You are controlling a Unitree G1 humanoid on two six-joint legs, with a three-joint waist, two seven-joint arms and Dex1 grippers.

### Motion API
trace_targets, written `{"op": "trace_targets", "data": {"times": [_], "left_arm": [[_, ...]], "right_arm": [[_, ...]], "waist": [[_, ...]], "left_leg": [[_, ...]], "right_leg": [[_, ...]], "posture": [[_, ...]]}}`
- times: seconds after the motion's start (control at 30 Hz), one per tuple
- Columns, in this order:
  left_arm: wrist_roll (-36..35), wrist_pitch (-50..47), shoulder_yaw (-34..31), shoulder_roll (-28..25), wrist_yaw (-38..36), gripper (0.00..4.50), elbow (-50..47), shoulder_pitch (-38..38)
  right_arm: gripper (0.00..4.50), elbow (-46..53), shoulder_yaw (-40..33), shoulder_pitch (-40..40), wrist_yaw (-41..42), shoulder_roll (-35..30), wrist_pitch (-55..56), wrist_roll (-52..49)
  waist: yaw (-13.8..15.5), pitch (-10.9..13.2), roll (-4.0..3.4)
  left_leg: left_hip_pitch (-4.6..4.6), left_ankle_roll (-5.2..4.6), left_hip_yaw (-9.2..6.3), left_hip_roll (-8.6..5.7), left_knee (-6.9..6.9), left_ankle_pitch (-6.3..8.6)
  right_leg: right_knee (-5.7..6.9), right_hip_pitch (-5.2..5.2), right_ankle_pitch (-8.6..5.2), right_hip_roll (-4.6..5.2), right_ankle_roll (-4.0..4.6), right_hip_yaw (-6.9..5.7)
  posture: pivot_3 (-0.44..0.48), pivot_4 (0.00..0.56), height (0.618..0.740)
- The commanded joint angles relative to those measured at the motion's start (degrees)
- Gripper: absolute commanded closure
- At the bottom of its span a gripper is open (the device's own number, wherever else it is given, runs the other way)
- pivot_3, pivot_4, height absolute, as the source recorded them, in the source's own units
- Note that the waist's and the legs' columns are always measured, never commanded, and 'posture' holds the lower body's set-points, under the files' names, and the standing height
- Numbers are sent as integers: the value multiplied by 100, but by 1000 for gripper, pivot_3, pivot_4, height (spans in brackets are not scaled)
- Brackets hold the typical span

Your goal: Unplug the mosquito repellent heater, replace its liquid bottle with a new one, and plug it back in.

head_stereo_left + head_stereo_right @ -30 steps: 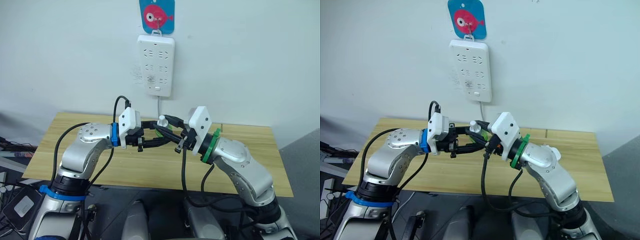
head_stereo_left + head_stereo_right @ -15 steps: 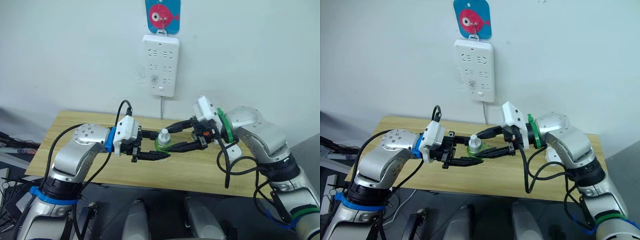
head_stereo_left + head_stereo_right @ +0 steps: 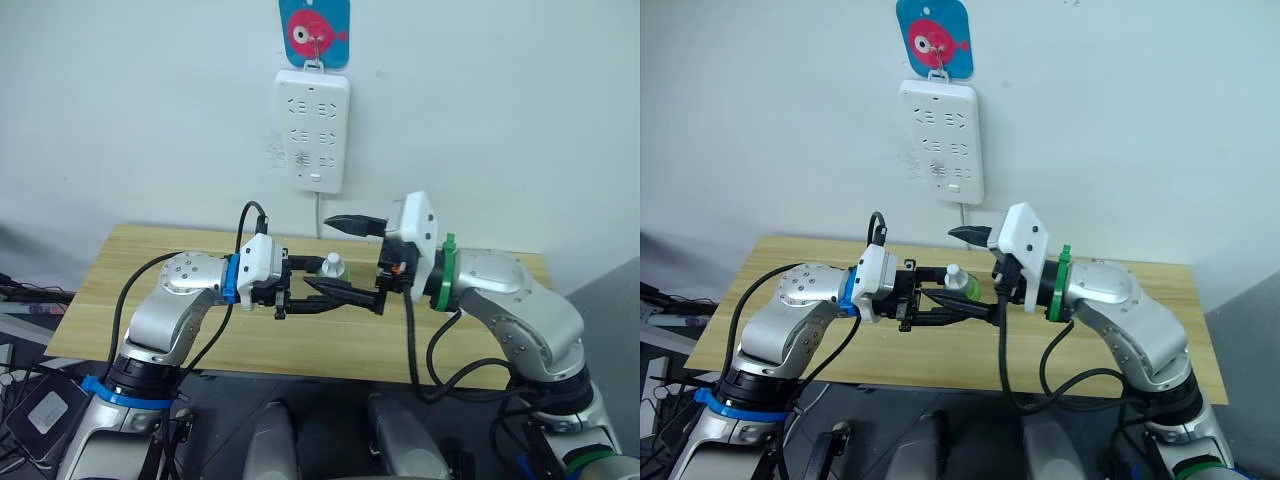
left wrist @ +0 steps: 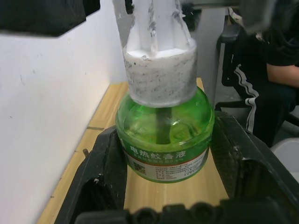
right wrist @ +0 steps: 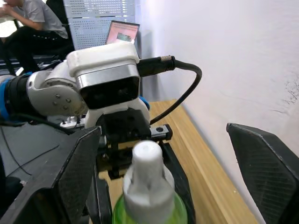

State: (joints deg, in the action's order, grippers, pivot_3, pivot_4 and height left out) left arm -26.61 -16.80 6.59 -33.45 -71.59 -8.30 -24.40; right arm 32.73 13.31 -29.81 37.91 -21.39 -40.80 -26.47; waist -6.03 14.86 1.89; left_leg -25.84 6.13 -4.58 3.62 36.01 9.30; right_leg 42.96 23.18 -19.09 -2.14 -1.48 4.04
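Note:
A green liquid bottle (image 3: 333, 267) with a white cap is held upright above the table, my left gripper (image 3: 318, 284) shut on its body. The left wrist view has the bottle (image 4: 163, 135) wedged between both black fingers (image 4: 100, 177). My right gripper (image 3: 346, 259) faces it from the right and is open wide, one finger above the cap and one below the bottle, neither touching. In the right wrist view the cap (image 5: 145, 184) stands between the spread fingers (image 5: 77, 170). The mosquito repellent heater is out of view.
A white power strip (image 3: 313, 130) hangs on the wall under a blue fish card (image 3: 314, 32), its cord dropping behind the wooden table (image 3: 140, 265). A seated person (image 4: 264, 70) is beyond the table's end, and another person (image 5: 25, 18) sits near a laptop (image 5: 122, 32).
My right gripper has opened wide and come off the bottle's cap. The left gripper keeps its hold on the bottle. The head camera swayed and returned.

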Motion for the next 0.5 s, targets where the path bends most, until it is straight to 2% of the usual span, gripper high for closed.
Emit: {"op": "trace_targets", "data": {"times": [0.03, 0.17, 0.37, 0.43, 0.5], "left_arm": [[-6, 118, -11, 46, 6, 2165, -24, -104], [11, 148, -57, 20, -4, 2165, 28, -92], [-1, 146, -103, -16, 39, 2166, 76, -75], [-7, 142, -109, -18, 49, 2166, 96, -85], [-12, 137, -99, -13, 55, 2166, 108, -110]], "right_arm": [[0, -32, 54, -115, -177, -15, 175, 258], [0, -135, -389, -69, 215, -571, 157, 100], [0, 25, -952, 16, 1025, -1471, -195, -702], [0, 212, -992, 51, 1146, -1574, -387, -1035], [0, 379, -843, 27, 919, -1365, -456, -1115]], "waist": [[-7, 0, 0], [-5, -1, 0], [-12, -1, 0], [-18, -1, 0], [-40, -1, 0]], "left_leg": [[0, 0, 0, 0, 0, 0], [-1, 0, 0, -1, 0, 0], [0, -1, 0, -1, -1, 0], [1, -1, 1, 0, -1, 1], [1, -1, 1, 1, -1, 1]], "right_leg": [[0, 0, 0, 0, 0, 0], [0, 0, 0, 1, 1, -1], [0, 0, 0, 0, 1, -1], [0, 0, 0, -1, 0, -1], [0, 0, 0, -2, 0, -1]], "posture": [[-135, 170, 704], [-139, 171, 704], [-148, 172, 704], [-148, 172, 704], [-149, 173, 704]]}}
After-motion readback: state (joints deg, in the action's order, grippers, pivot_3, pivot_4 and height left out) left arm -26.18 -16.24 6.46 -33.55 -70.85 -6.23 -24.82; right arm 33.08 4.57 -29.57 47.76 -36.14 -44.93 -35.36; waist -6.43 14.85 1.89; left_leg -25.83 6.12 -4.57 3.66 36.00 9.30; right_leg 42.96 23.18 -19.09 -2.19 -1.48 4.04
